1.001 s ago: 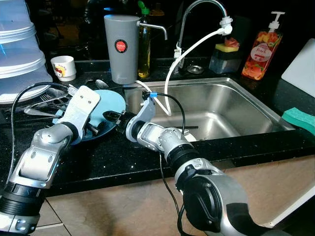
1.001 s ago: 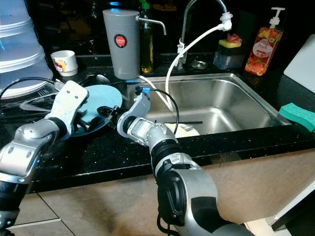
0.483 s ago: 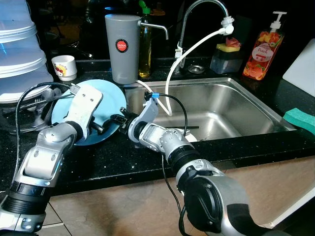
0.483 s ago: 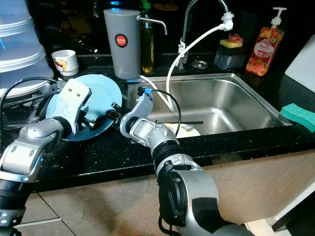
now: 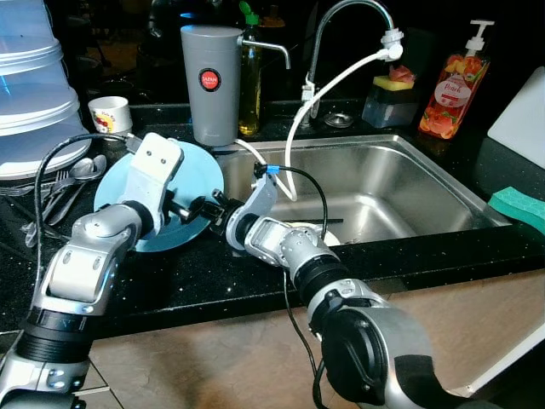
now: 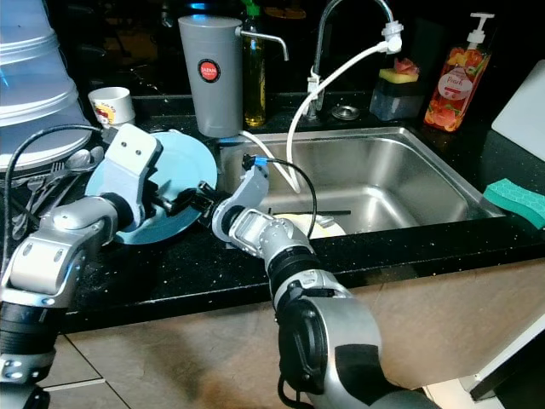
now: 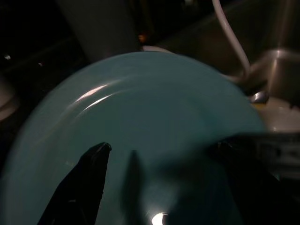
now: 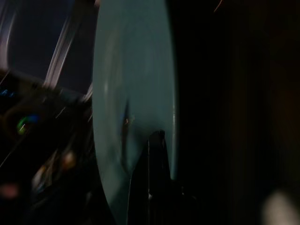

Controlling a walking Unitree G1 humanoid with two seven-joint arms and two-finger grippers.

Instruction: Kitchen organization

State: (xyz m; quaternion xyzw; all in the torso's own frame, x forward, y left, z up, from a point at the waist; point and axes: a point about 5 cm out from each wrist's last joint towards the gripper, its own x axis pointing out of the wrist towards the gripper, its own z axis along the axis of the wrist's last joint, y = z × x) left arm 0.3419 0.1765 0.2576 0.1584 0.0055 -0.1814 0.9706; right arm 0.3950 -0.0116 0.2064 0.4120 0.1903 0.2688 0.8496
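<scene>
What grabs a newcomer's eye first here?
The light blue plate, tilted up off the black counter left of the sink, with the left gripper and right gripper meeting at its lower edge. Next, the white hose looping from the faucet into the sink.

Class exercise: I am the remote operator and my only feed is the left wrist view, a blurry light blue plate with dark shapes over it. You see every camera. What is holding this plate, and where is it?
Observer: Both grippers are at the plate. The right gripper grips its rim on the side nearest the sink.
Operator: Is the plate flat on the counter?
Observer: No, it is tilted, its far rim raised off the black counter.
Operator: And the left gripper?
Observer: The left gripper reaches across the plate's face, near the right one.
Operator: What lies to the right?
Observer: A steel sink, with a white hose hanging into it.
</scene>
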